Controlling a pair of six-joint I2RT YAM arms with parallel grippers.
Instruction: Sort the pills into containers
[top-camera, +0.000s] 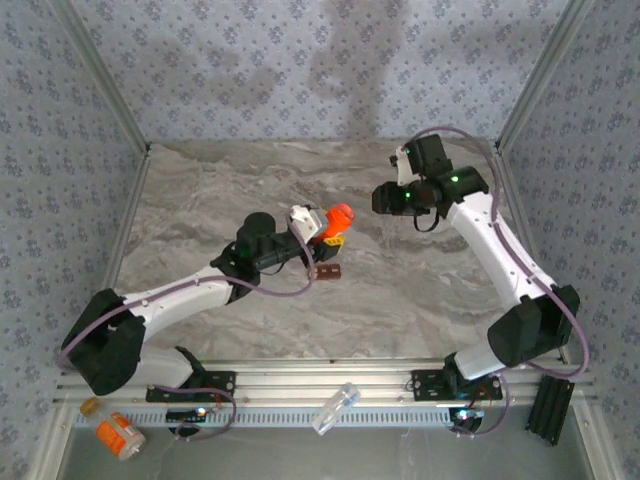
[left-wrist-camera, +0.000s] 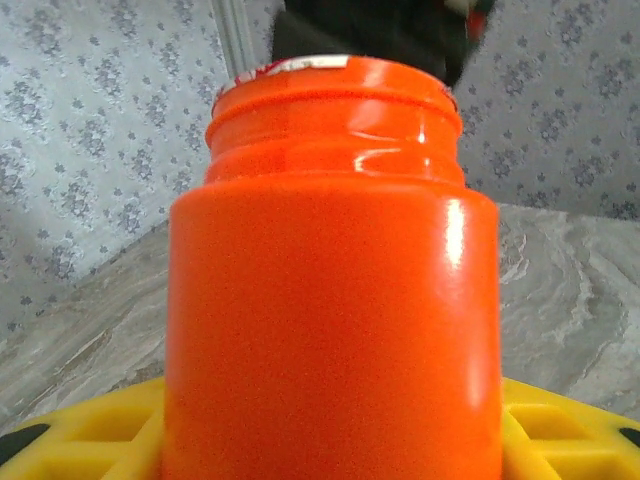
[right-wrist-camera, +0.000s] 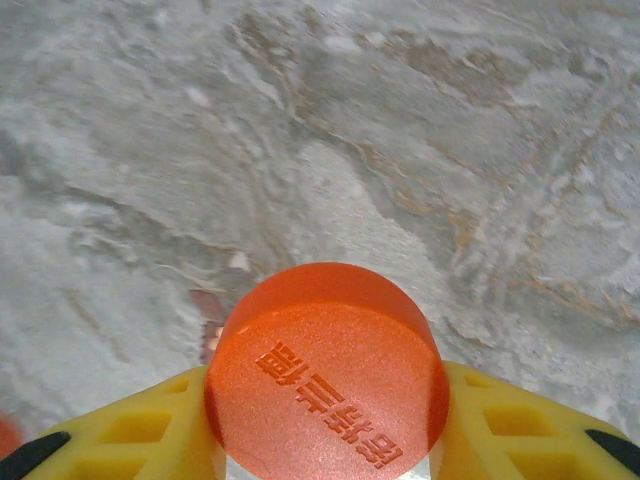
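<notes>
Gripping uncapped glossy orange plastic bottle (left-wrist-camera: 330, 300) in left hand (top-camera: 325, 228) close by small dark red-brown compartmented box (top-camera: 328, 271) on grey marbled counter (top-camera: 200, 220), presumably to tip pills in; pinching round orange embossed cap (right-wrist-camera: 325, 370) in right hand (right-wrist-camera: 325, 430), out of the way.

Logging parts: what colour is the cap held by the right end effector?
Orange. The cap shows best in the right wrist view.

- marble table (top-camera: 200, 200) bare along the far wall and left side; open passage
- centre tight: uncapped orange bottle (top-camera: 341, 214) in left gripper (top-camera: 335, 228); pill box (top-camera: 328, 270) just beside it, near side
- right gripper (top-camera: 385, 197) with orange cap (right-wrist-camera: 327, 370) close by
</notes>
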